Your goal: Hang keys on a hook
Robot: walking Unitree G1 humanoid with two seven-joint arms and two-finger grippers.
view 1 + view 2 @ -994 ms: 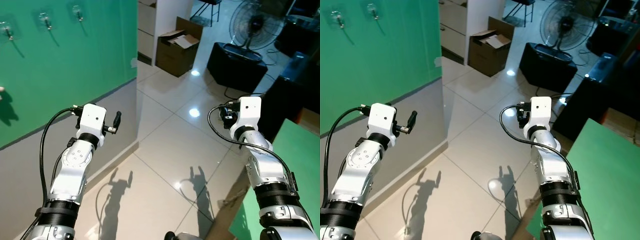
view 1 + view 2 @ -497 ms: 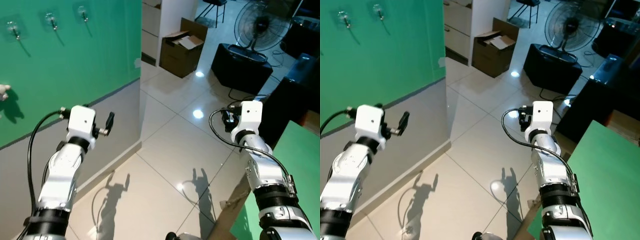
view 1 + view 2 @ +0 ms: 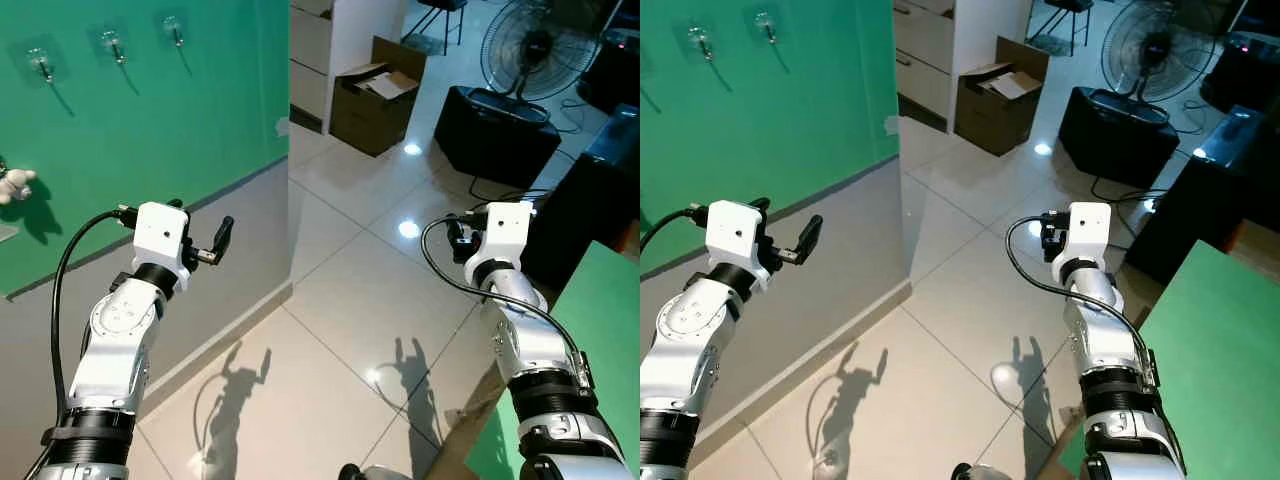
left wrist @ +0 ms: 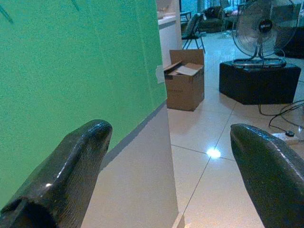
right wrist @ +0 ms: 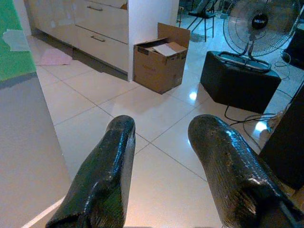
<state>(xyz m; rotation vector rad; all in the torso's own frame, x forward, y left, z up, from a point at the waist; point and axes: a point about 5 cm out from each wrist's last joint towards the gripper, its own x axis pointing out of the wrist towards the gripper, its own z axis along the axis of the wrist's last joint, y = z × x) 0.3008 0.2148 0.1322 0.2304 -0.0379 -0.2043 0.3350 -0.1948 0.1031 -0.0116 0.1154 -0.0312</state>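
since a second ago the view has swung left, and the left claw [image 3: 222, 238] sits a little higher beside the green wall [image 3: 150, 130]. three clear-backed metal hooks [image 3: 42, 66] stick out of the wall's upper part. left claw gapes wide, empty. right claw [image 5: 164, 166] is parted, empty, over glossy floor tiles [image 3: 340, 300] facing a cardboard box [image 3: 385, 92] and fan [image 3: 540, 45].

Hooks [image 3: 111, 42] on the wall [image 3: 150, 120] at left; box [image 3: 377, 95] and fan [image 3: 535, 45] ahead.
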